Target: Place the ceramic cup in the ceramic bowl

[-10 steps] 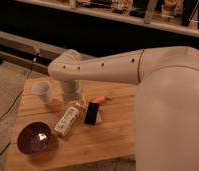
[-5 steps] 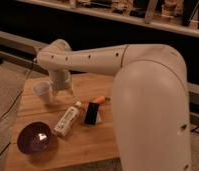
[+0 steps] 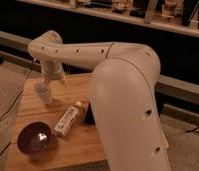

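Note:
The ceramic cup (image 3: 42, 93) is small and white and stands upright at the back left of the wooden table (image 3: 80, 145). The ceramic bowl (image 3: 35, 138) is dark purple-brown and glossy, and sits at the front left of the table, apart from the cup. My gripper (image 3: 49, 81) is at the end of the white arm, directly above the cup's rim and close to it. The gripper's tips show below the arm's wrist. The bowl has nothing in it.
A white bottle with a printed label (image 3: 68, 120) lies on its side between cup and bowl, right of both. A dark box (image 3: 87, 118) sits beside it, partly hidden by my arm (image 3: 128, 100). A dark rail and shelves run behind the table.
My arm has swung further left and slightly up, bringing the gripper over the cup. The arm's bulk now covers the right part of the table. Cup, bowl and bottle have not moved.

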### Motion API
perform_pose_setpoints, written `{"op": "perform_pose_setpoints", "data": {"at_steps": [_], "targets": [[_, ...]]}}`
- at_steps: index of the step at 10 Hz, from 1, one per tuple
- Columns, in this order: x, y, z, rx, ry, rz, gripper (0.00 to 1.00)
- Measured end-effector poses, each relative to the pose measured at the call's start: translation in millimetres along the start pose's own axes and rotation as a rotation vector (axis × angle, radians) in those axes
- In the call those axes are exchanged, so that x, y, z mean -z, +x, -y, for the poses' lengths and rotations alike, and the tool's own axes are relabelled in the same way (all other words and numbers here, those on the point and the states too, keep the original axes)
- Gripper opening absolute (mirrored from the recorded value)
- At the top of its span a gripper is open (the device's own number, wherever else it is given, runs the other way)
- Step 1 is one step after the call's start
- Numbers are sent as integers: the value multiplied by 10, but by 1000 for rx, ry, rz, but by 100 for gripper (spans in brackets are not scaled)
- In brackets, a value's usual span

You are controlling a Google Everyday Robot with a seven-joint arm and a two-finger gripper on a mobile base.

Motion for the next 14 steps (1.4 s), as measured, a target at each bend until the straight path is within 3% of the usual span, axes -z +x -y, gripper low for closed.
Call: {"op": "perform_pose_setpoints", "data": {"at_steps": [7,14], "targets": [[-218,-46,-432,82,-14,-9,65],[-579,-10,-442,131,17,-41,65]]}}
